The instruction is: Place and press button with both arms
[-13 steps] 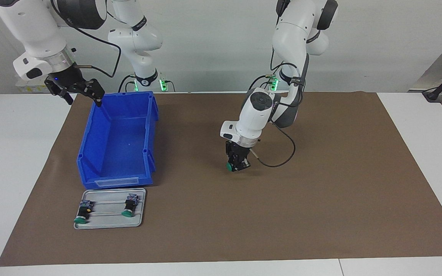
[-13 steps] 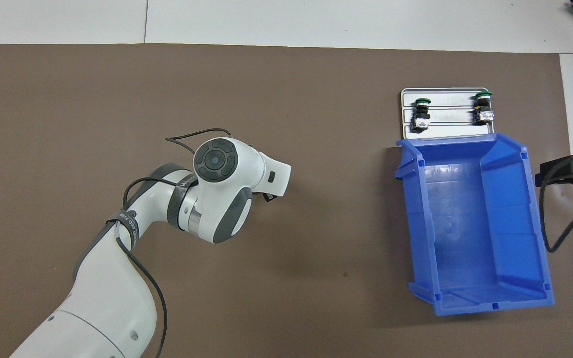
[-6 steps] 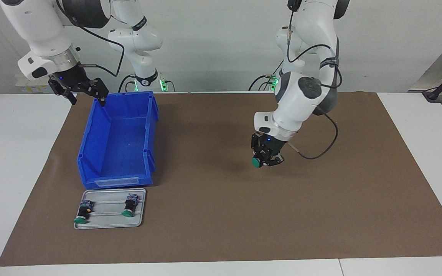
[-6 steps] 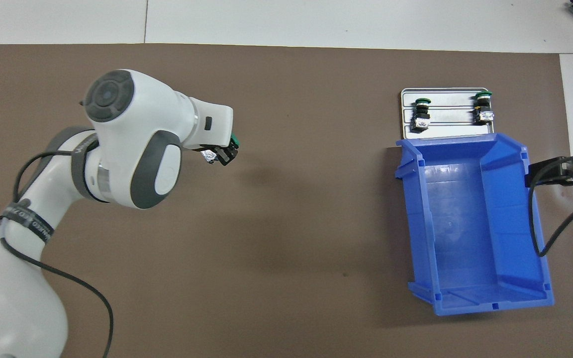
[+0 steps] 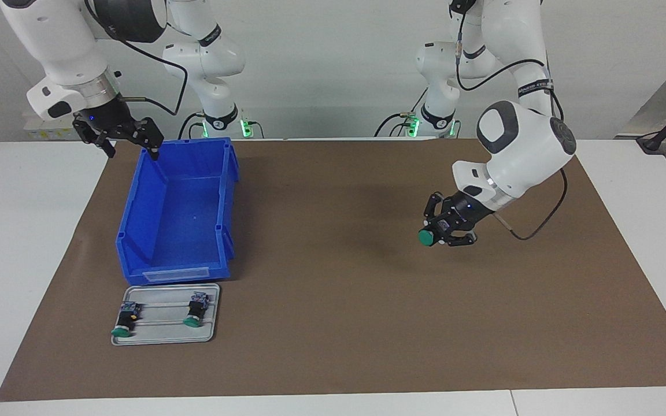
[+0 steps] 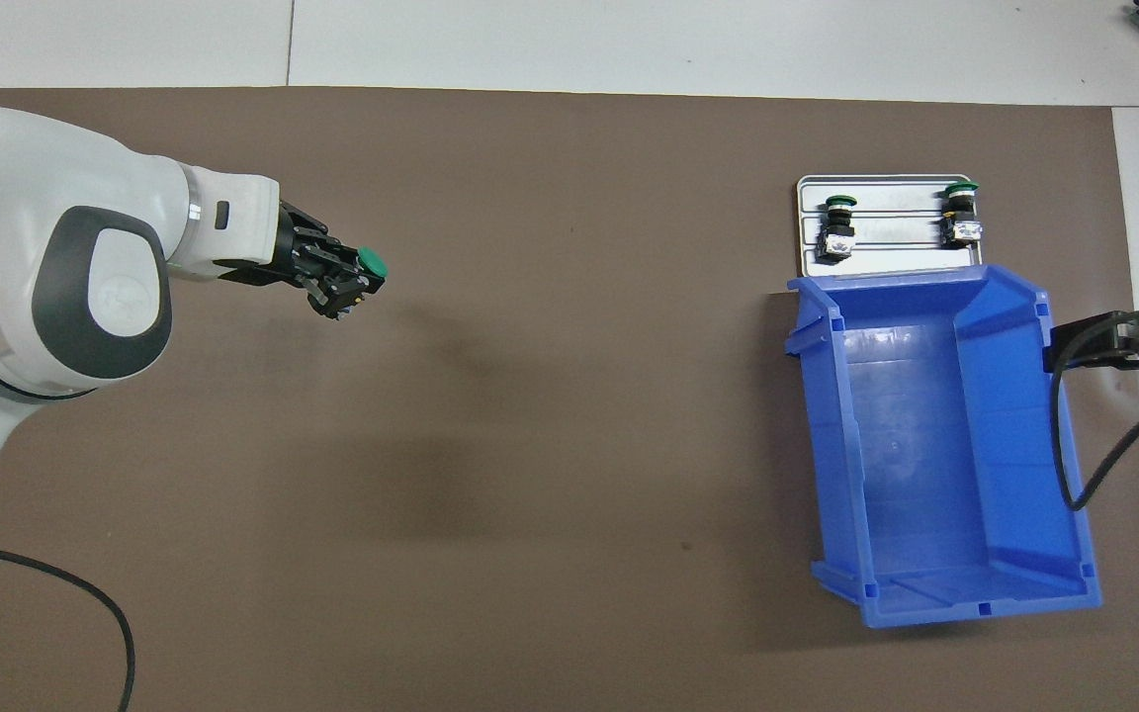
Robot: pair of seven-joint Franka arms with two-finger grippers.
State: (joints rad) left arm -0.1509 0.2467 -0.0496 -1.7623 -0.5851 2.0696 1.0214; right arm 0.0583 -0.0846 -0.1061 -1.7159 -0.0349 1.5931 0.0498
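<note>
My left gripper (image 5: 447, 230) is shut on the button (image 5: 427, 237) and holds it in the air over the brown mat (image 5: 333, 323), toward the left arm's end of the table. The button lies sideways, with its green cap pointing toward the right arm's end. In the overhead view the left gripper (image 6: 340, 285) and the button's cap (image 6: 370, 261) show as well. My right gripper (image 5: 128, 143) is open and empty. It hangs high by the outer long side of the blue bin (image 5: 174, 268) and shows at the edge of the overhead view (image 6: 1108, 344).
The blue bin (image 6: 832, 445) stands empty at the right arm's end. Just farther from the robots lies a grey tray (image 5: 162, 334) holding two more buttons (image 5: 196, 312), (image 5: 125, 321). The tray (image 6: 896, 227) also shows in the overhead view.
The left arm has swung from the mat's middle toward its own end, carrying the button, and the wrist has tilted sideways. The right gripper moved slightly toward the bin.
</note>
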